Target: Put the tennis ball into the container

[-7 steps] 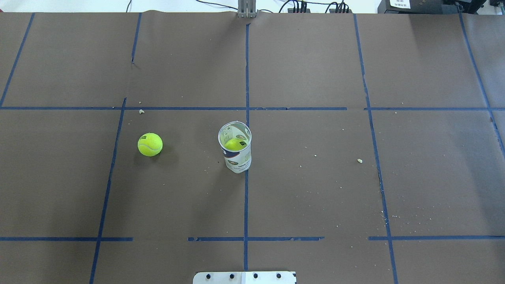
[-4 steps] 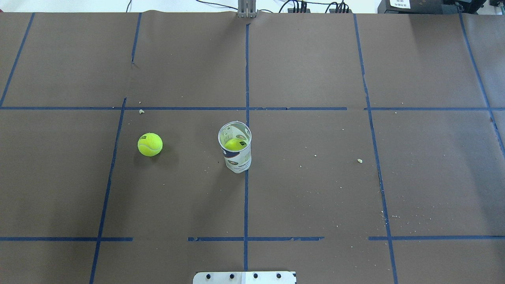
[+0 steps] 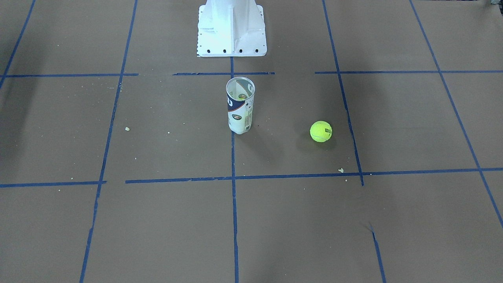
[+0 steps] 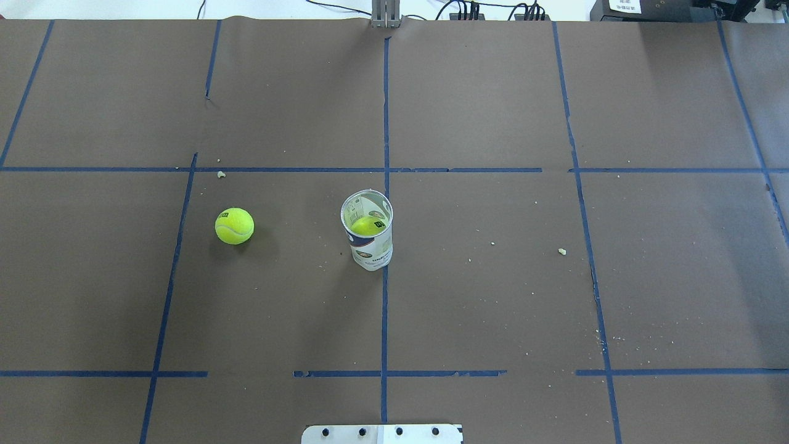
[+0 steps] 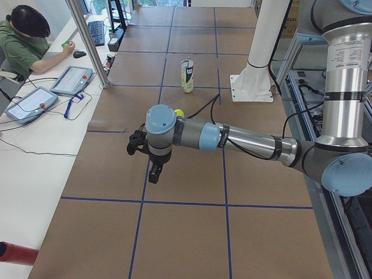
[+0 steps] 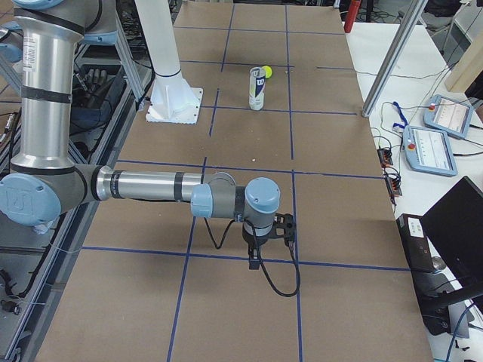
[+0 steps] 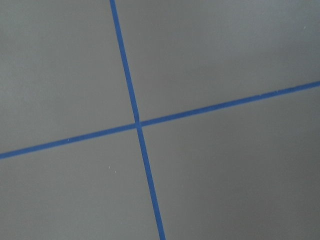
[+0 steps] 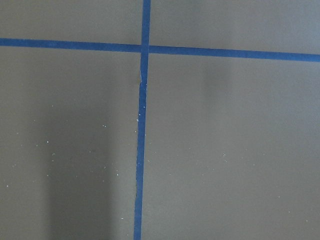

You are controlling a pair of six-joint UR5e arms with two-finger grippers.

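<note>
A yellow-green tennis ball (image 4: 234, 226) (image 3: 321, 131) lies free on the brown paper, on the robot's left of the container (image 4: 368, 231) (image 3: 240, 105). The container stands upright on the centre tape line with its top uncovered, and a second ball (image 4: 367, 225) sits inside it. Neither gripper shows in the overhead or front view. The left gripper (image 5: 138, 143) hangs over the table's near end in the exterior left view, far from the ball (image 5: 179, 113). The right gripper (image 6: 284, 226) hangs likewise at the opposite end. I cannot tell whether either is open. Both wrist views show only paper and tape.
The white robot base (image 3: 232, 29) stands just behind the container. Blue tape lines grid the paper and small crumbs (image 4: 561, 251) are scattered on it. An operator (image 5: 26, 40) sits at a side desk with control tablets (image 5: 71, 79).
</note>
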